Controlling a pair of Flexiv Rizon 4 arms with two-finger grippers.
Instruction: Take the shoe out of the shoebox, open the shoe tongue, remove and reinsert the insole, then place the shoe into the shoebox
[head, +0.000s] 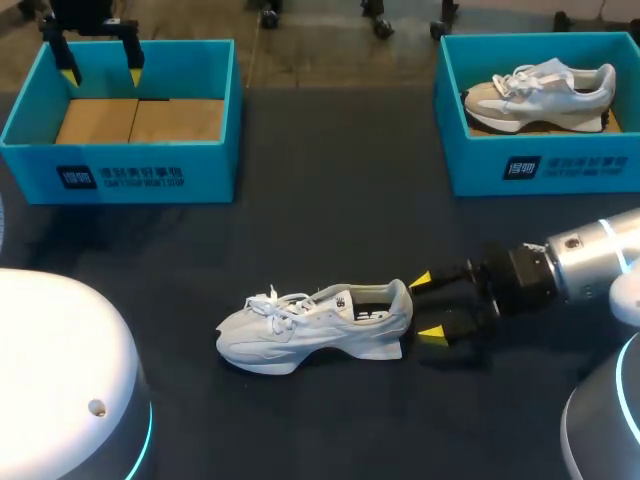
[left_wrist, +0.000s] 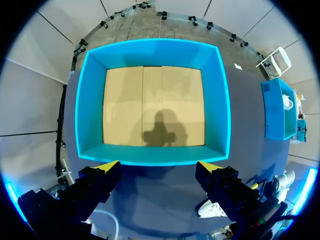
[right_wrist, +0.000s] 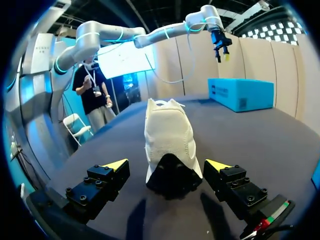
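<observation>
The shoe (head: 315, 325) stands mid-table, long axis left-right, toe toward my left, heel just before my right gripper (head: 426, 306), which is released. My left gripper (head: 101, 75), also released, hangs over the left shoebox (head: 120, 165). I can see a white logo in the shoe's dark interior.

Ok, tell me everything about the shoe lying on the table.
The shoe is a pale grey-white trainer with white laces, a chunky white sole and dark lining. It rests upright on its sole on the dark table, toe toward the left arm's side, heel just ahead of the right arm's open jaws, untouched.
</observation>
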